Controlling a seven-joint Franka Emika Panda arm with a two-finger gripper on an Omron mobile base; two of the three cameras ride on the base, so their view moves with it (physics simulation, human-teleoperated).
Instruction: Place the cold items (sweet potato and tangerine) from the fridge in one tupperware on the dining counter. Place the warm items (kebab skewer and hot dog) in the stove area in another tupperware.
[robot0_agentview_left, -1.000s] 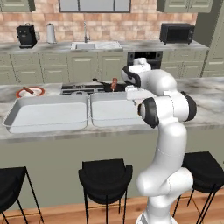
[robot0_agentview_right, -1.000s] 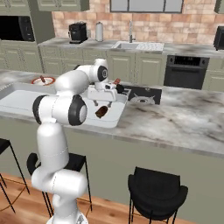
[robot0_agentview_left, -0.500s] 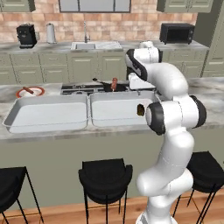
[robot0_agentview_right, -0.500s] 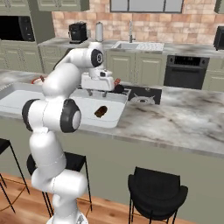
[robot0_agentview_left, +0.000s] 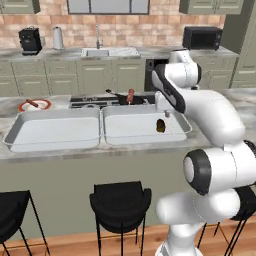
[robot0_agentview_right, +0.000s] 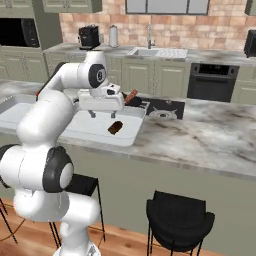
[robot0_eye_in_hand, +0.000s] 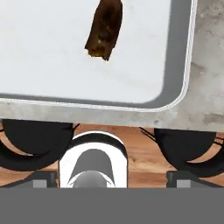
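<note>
The small dark brown lumpy sweet potato (robot0_agentview_left: 160, 125) lies alone in the right one of two shallow pale grey-white rectangular tupperware trays (robot0_agentview_left: 125, 134) on the grey-white marbled counter (robot0_agentview_right: 210, 135). Above it hangs the robot's gripper (robot0_agentview_right: 106, 114), fingers spread wide and holding nothing.

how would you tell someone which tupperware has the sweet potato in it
Start at the long marbled dining counter, where two pale trays sit side by side. Take the tupperware nearer the robot arm, on the right in the left base view. It alone holds a dark brown lump, the sweet potato; the neighbouring tray is bare.
</note>
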